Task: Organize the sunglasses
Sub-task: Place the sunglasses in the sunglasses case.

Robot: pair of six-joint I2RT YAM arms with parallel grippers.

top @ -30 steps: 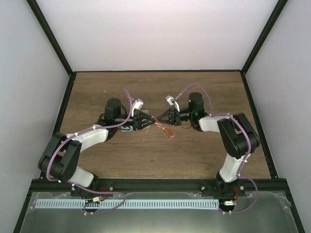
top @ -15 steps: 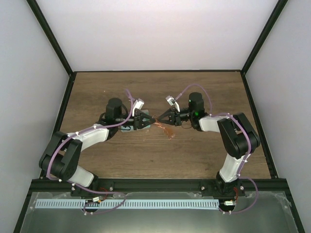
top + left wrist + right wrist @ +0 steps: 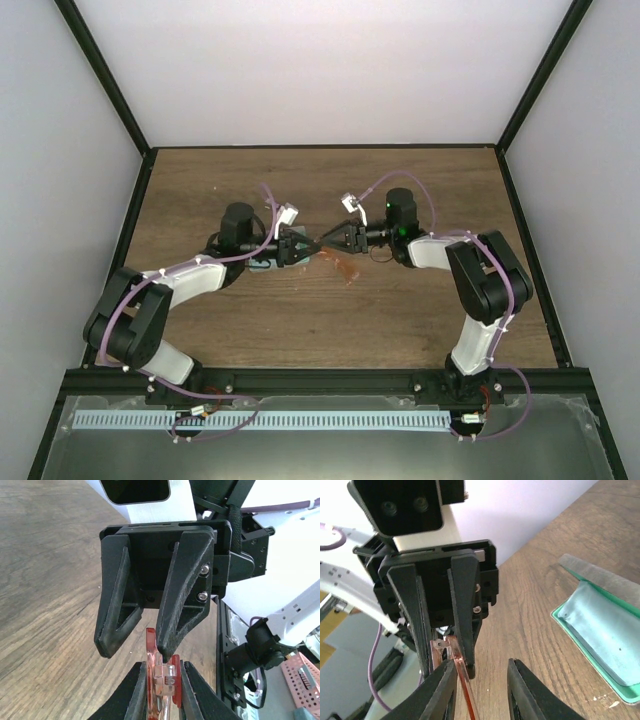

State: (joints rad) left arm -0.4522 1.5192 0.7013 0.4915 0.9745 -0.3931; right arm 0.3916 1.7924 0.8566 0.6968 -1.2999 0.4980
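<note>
Left wrist view: we see the left gripper (image 3: 162, 672) clamped on the sunglasses (image 3: 160, 685), with the red frame pinched between its jaws. The right gripper (image 3: 136, 649) faces it with jaws apart, one fingertip touching the frame. The case (image 3: 600, 575) holding the blue cloth (image 3: 605, 630) lies well off to one side of the right jaws.

at the bottom edge the left gripper (image 3: 162, 680) has its jaws pinched on the thin red sunglasses (image 3: 150, 642). facing it, the black right gripper (image 3: 140, 647) points down with its jaws apart, one tip touching the frame's top and the other beside it. the brown wooden worktop (image 3: 50, 580) lies behind.
</note>
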